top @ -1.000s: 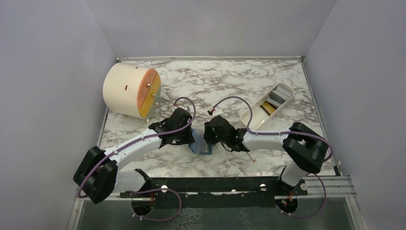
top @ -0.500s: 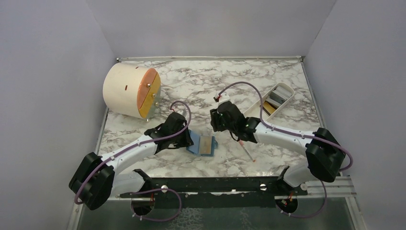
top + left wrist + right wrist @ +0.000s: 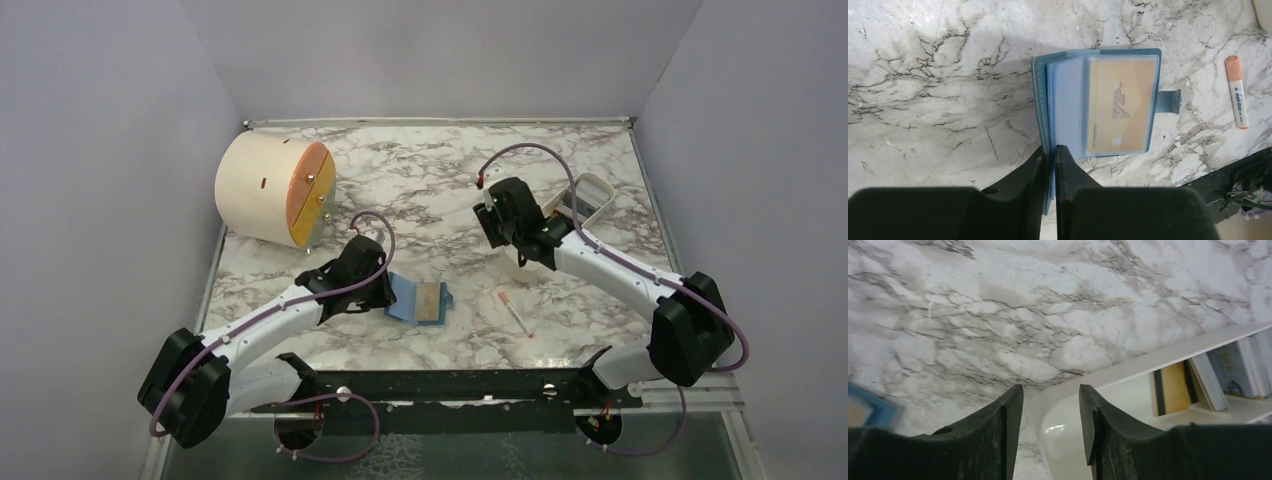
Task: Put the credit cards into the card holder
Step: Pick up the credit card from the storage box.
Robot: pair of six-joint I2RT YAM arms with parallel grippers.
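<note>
L gripper [image 3: 1049,151] nearly closed on card holder [image 3: 1068,100] edge, maybe pinching, R gripper [image 3: 1050,390] spread over tray [image 3: 1148,360]

The card holder [image 3: 420,301] lies left of the pen [image 3: 514,314], tray [image 3: 597,186] behind.

The left arm [image 3: 265,320] and right arm [image 3: 610,272] had white links, bulky black joints and a looping purple cable each. The left gripper [image 3: 1050,150] and right gripper [image 3: 1050,390] had matte black, tapered fingers

Soft even light; faint shadow beside the card holder [image 3: 1098,100].
</note>
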